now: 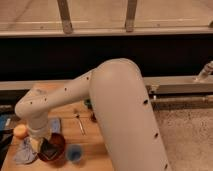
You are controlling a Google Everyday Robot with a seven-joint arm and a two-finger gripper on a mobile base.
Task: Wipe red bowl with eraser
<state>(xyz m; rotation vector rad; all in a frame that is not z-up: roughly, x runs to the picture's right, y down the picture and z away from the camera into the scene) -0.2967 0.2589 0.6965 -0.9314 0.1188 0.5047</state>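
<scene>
So here's the count. One arm, one gripper (45,144), and it's down at the front-left corner of the wooden table (92,150), held right above the one red bowl (61,150). The bowl looks a fairly dark red under the arm's shadow. The fingers are pinched together on the one eraser (49,148), a little black block that's right at the bowl. I can't tell if it's actually touching the bottom.

Taking the bowl as the middle of the clock:
- 3 to 4 o'clock: one small blue cup (75,153), just beside the bowl, standing upright
- 12 o'clock: one light blue flat sponge (54,124), partly hidden behind the wrist
- 1 to 2 o'clock: one thin metal utensil (79,123) lying flat on the wood; fork or spoon, no idea
- 8 to 9 o'clock: one crumpled grey-blue cloth (25,153), right up against the bowl
- 10 o'clock: one small round orange thing (20,131) with a paler top, near the bowl but not touching

That's five loose items around the bowl, plus the eraser in the gripper.

The fat white arm (120,115) comes in from about 4 o'clock, bends near the table's left edge, then drops straight down toward the bowl. It covers a good chunk of the right half of the table.
</scene>
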